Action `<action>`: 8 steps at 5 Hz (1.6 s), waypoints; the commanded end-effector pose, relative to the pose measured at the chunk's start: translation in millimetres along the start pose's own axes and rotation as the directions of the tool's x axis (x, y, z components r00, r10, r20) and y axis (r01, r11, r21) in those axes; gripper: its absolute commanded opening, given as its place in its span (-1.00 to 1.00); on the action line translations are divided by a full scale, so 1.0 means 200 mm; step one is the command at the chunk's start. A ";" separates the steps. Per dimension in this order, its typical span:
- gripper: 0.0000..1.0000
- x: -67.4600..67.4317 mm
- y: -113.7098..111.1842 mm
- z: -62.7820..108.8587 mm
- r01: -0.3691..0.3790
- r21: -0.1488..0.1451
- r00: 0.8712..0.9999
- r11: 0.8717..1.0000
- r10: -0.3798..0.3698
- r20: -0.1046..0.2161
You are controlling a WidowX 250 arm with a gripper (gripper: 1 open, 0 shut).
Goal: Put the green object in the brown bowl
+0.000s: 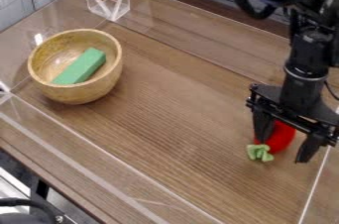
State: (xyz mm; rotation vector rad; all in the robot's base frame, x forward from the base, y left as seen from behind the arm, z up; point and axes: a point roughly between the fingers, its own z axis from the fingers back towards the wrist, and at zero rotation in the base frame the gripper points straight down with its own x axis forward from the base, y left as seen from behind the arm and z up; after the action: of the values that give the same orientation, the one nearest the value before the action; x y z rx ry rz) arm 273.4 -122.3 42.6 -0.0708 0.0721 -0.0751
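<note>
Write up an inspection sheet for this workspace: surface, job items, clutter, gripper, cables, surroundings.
Surface: wooden tabletop, plank seams visible.
Job items: green block lies inside the brown bowl, tilted toward its wall.
Clutter: red strawberry-like object with green top, at the gripper; white wire-like stand near the far edge.
Gripper: black, low over the red object, fingers on either side of it; grip cannot be confirmed.
Cables: black cable at the arm, upper right; dark cable-like loops at lower left.
Surroundings: grey wood-plank surface at upper left.
</note>
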 end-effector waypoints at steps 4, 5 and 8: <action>1.00 0.06 0.01 0.01 -0.099 0.016 0.995 0.995 0.099 -0.016; 1.00 0.07 0.04 0.04 -0.155 0.017 0.988 0.988 0.156 -0.023; 1.00 0.03 0.02 0.04 -0.178 0.025 0.983 0.984 0.179 -0.033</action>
State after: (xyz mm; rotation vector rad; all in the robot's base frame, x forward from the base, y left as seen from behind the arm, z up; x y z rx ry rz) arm 271.8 -115.8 34.1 -0.0182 0.1697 0.1097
